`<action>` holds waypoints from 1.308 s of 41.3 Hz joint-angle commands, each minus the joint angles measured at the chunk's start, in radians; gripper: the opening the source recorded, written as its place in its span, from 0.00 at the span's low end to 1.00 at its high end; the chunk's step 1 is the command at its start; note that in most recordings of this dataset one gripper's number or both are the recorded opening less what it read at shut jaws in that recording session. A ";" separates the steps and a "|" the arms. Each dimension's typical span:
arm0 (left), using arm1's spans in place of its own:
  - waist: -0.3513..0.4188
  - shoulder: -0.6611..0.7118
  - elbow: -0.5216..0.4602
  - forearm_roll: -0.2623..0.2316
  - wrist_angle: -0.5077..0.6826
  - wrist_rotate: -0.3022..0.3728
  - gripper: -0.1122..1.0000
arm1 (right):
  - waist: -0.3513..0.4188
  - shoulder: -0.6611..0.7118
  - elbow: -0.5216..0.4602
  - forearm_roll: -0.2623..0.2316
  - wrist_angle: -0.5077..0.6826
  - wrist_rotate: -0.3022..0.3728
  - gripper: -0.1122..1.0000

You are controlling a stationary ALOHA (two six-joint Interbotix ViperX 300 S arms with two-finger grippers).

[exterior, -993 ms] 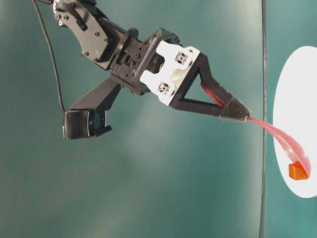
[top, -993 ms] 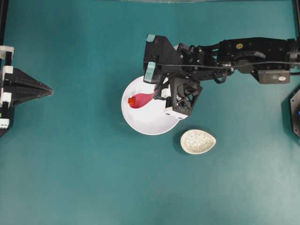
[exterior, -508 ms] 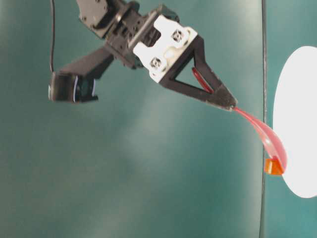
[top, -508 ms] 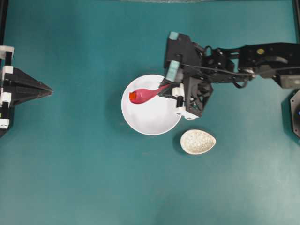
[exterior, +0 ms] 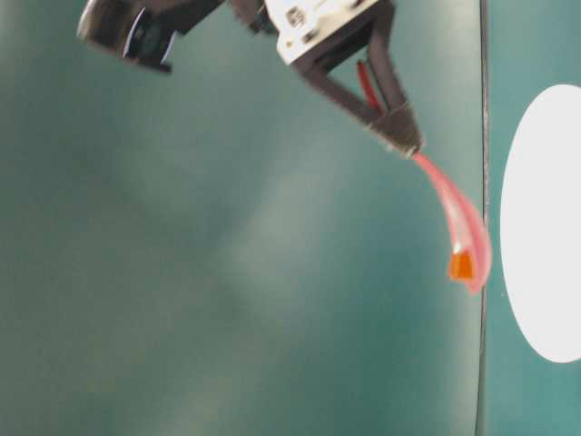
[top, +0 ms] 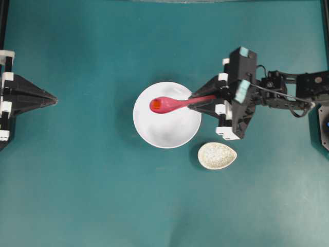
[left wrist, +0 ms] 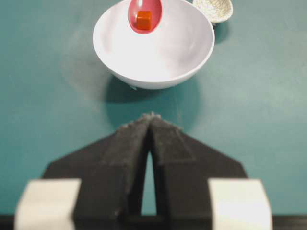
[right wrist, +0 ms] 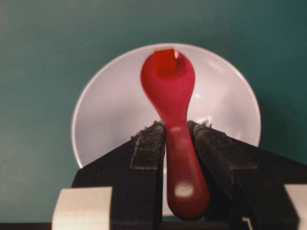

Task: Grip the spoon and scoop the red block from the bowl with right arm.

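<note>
spoon [right wrist: 169, 91] handle clamped between right gripper [right wrist: 176, 132] fingers, red block [right wrist: 165, 61] half hidden in its hollow; left gripper [left wrist: 150, 120] pinched together

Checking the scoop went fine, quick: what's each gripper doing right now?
Left gripper: shut, empty.
Right gripper: shut on the spoon, with the red block in it.

Teal tabletop [top: 92, 195] — plain, evenly lit.
</note>
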 commanded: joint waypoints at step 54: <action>0.002 -0.049 -0.029 0.002 0.023 0.000 0.10 | 0.046 -0.015 0.084 0.000 -0.410 0.109 0.32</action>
